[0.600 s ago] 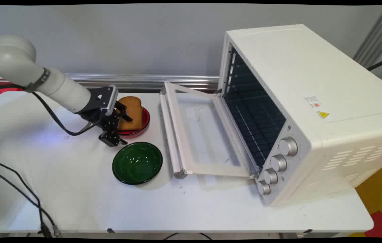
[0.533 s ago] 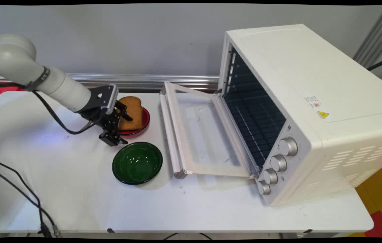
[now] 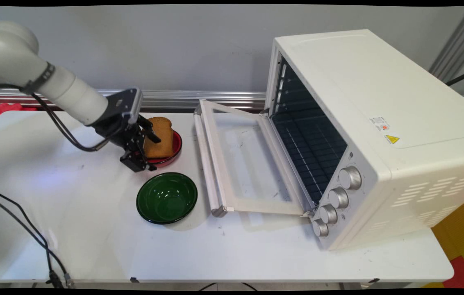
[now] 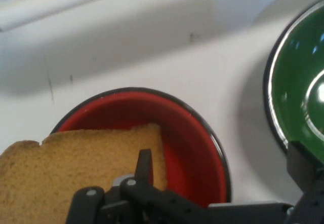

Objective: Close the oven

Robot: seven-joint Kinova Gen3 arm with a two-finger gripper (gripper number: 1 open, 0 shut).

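Toast slice [image 3: 161,135] propped up at a tilt in the red bowl [image 3: 177,148], at the back left of the table [image 3: 92,233], not lying flat. Gripper [image 3: 146,155] right up against it from the left, jaws spread wide, nothing clamped between them. Upper finger laid across the bread's face, lower one down by the bowl's near rim. Honestly can't say if that upper finger actually touches the crust or just sits in front of it.

From the hand view: toast [image 4: 76,168] filling the lower left, one fingertip [image 4: 145,162] over its right edge, the other way off at the right side. Bread cut off by the left and bottom edges, red bowl [image 4: 197,138] partly covered by the black linkage. Green bowl [image 4: 298,82] just beside it, only a slice showing at the right edge.

In the main view, toast's left edge hidden behind the gripper. Green bowl [image 3: 166,198] nearer the front, white oven [image 3: 379,123] to the right with its door [image 3: 240,164] folded down.
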